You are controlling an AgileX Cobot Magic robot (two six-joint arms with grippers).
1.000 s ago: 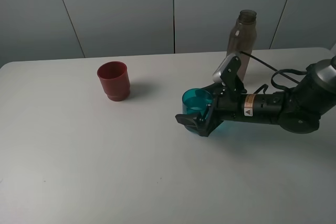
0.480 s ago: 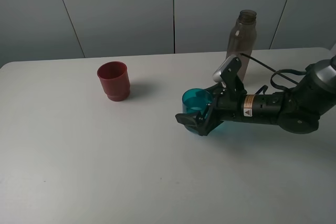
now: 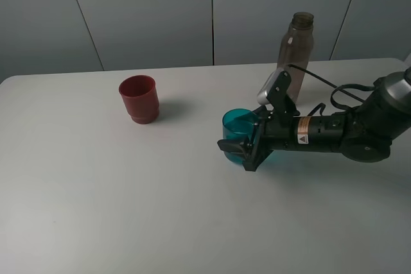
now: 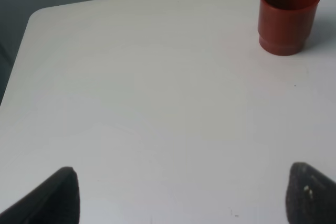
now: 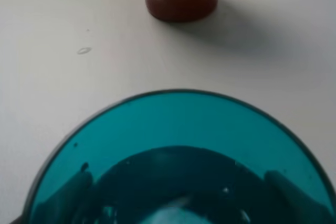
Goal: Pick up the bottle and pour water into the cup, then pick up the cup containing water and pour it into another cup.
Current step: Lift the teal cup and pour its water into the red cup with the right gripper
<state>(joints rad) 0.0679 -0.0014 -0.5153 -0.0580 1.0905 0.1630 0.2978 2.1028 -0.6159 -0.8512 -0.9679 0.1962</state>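
We read the cup (image 3: 239, 124) as translucent teal plastic, smooth-walled and glossy; another cup (image 3: 139, 99) as opaque dark red plastic with a duller, satin skin; the bottle (image 3: 297, 46) as smoky translucent plastic. The fingers (image 3: 231, 147) look like matt black plastic. The surface (image 3: 128, 190) is white, smooth and matt, with faint specks.

right arm (image 3: 350, 134) at right of frame: black, chunky rounded joints, white-orange label (image 3: 303, 134) with warning triangle, thin black cables (image 3: 319, 77) above. silver-grey camera block (image 3: 275, 86). black right claw (image 3: 239, 152). left claw (image 4: 184, 198): dark rounded fingertips (image 4: 62, 195), lower corners.
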